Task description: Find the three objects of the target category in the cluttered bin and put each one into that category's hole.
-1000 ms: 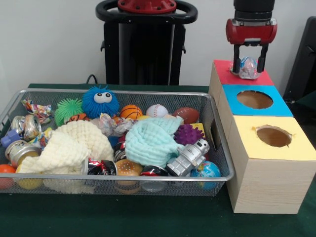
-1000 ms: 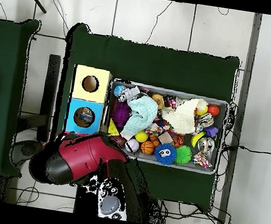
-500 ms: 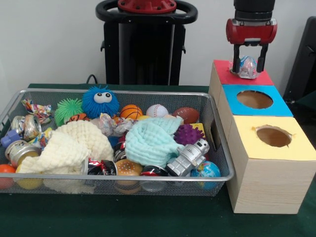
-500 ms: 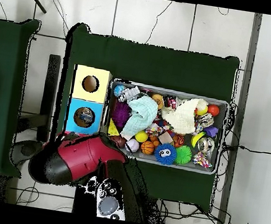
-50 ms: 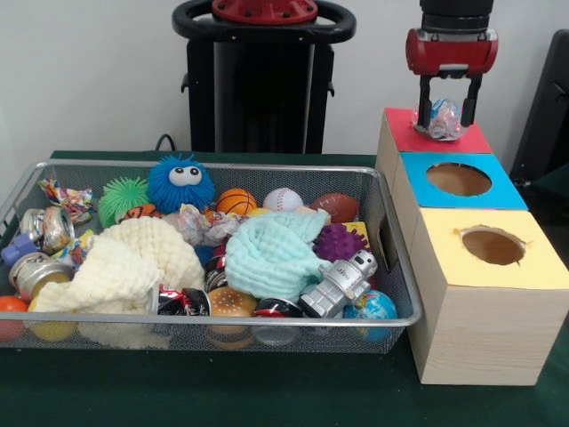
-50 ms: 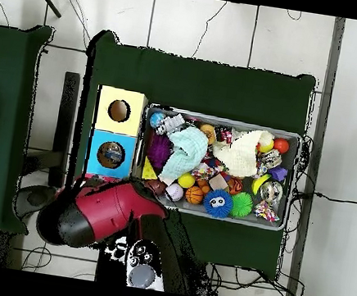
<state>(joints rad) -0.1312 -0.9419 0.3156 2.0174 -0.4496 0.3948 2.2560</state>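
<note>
The gripper [image 5: 447, 114] is clamped on a crinkly wrapped candy [image 5: 444, 118]. It hangs just above the red box top [image 5: 433, 133], beside the blue box [image 5: 458, 181].

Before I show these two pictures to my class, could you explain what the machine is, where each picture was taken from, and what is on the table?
The machine is a red and black robot arm; its gripper is the two-fingered part that grasps things. One picture looks across the table at the robot, the other looks straight down from above. On the dark green table sits a wire mesh bin crowded with toys: a blue fuzzy ball with eyes, a cream knitted cloth, a mint green cloth, a silver toy robot and several small balls. Beside the bin stand wooden boxes: the red-topped box, the blue-topped box with a round hole and the yellow-topped box with a round hole. The gripper holds a crinkly clear-wrapped object over the red-topped box.
</note>
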